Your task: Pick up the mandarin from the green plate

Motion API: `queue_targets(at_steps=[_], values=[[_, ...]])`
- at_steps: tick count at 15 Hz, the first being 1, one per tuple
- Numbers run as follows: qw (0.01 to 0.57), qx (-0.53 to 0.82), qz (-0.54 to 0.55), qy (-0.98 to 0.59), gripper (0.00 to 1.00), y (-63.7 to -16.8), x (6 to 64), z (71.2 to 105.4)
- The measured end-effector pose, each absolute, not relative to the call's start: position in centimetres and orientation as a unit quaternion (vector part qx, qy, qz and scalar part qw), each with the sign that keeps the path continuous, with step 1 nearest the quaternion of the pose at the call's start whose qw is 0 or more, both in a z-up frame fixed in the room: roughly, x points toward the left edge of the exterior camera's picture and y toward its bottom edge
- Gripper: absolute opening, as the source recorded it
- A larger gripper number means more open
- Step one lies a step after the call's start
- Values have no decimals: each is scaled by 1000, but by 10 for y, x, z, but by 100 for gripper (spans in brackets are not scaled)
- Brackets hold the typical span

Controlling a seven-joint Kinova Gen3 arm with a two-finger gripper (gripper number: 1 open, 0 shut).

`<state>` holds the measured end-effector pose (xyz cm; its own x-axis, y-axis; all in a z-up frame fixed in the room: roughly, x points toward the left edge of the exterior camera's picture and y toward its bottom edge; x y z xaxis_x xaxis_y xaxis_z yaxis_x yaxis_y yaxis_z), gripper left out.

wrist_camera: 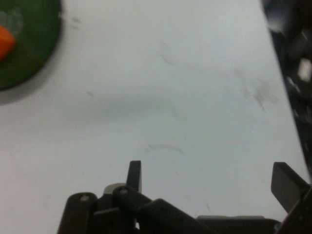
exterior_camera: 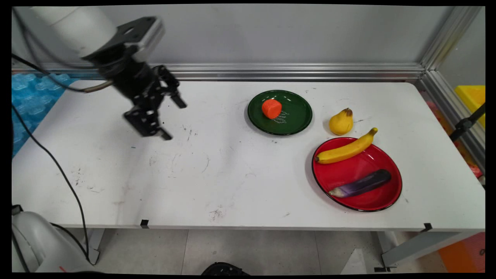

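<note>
The gripper (exterior_camera: 174, 118) hangs over the desk's (exterior_camera: 217, 174) left part, jaws spread wide and holding nothing. Well to its right an orange piece (exterior_camera: 271, 108) sits on a green plate (exterior_camera: 296, 116); farther right a pear (exterior_camera: 341, 122), then a banana (exterior_camera: 347, 149) and an eggplant (exterior_camera: 362, 184) on a red plate (exterior_camera: 348, 170).

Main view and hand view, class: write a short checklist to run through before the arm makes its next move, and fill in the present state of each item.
1. Gripper open, nothing between its fingers: ok, seen in both views.
2. Gripper apart from every object, over bare table at the left: ok.
3. Orange piece resting on the green plate: ok.
4. Banana and eggplant both on the red plate: ok, though the banana's stem end juts past the rim.
5. Pear standing on the table, off both plates: ok.
6. Cable clear of the arm's way: cannot tell.
</note>
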<state>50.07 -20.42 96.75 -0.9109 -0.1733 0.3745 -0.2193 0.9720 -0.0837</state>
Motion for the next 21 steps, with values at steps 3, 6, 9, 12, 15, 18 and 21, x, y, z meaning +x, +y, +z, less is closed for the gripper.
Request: queue_targets(at_steps=[3,6,9,12,15,18,21], values=[[207,168,78,-961,100,-231,485,964],[226,234,94,-941,100,-257,471,957],[243,298,110,-917,100,-286,454,946],[256,352,124,-892,100,-316,435,930],[262,393,131,-872,100,-344,416,910],[261,424,133,-857,100,-369,398,889],[255,450,134,-846,100,-392,382,867]])
